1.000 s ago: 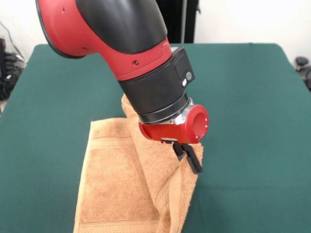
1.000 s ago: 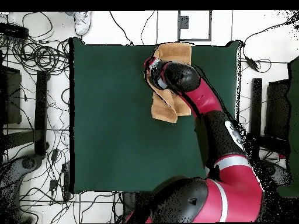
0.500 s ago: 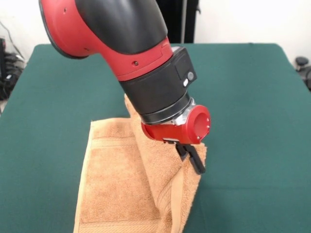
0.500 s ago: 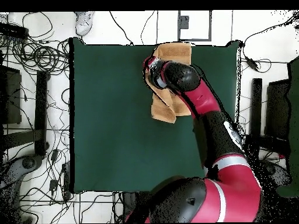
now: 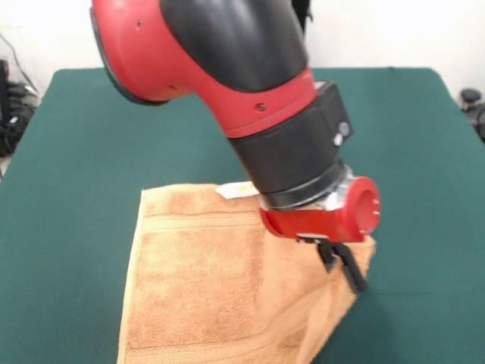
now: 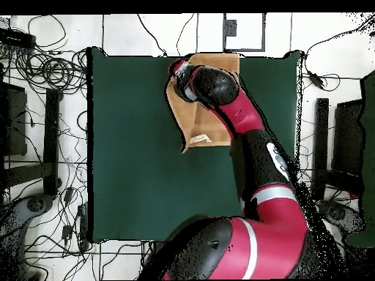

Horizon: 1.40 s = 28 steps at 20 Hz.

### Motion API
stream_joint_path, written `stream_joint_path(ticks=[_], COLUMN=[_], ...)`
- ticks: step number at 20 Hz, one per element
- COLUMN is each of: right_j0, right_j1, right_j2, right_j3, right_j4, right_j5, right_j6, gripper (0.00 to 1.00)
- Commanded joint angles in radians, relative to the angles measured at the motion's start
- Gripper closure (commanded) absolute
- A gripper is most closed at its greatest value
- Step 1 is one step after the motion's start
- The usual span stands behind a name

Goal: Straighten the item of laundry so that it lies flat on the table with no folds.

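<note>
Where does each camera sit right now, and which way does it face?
Front view: across the table, facing the robot; shows the forearm, wrist and gripper on the towel.
Overhead view: above, looking straight down; shows most of the arm, cut off at the bottom.
Both share the towel, table and arm.

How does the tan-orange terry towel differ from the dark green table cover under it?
The tan-orange terry towel is small, the dark green table cover far larger. The towel looks looped and fuzzy, the cover smooth. The towel's edge is lifted at the gripper, the cover lies flat. Both are cloth.
</note>
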Motion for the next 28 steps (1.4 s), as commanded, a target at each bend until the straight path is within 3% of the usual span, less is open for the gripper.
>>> stream_joint_path(ticks=[1,20,21,28], right_j0=[0.079,0.065,0.063,0.054], right_j1=[0.028,0.033,0.032,0.027], right_j2=[0.013,0.032,0.035,0.053], right_j3=[-0.038,-0.005,-0.001,0.023], right_j4=[0.091,0.132,0.135,0.159], right_j5=[0.132,0.105,0.102,0.079], right_j6=[0.338,0.292,0.291,0.292], gripper=[1.0,1.0,0.0,0.0])
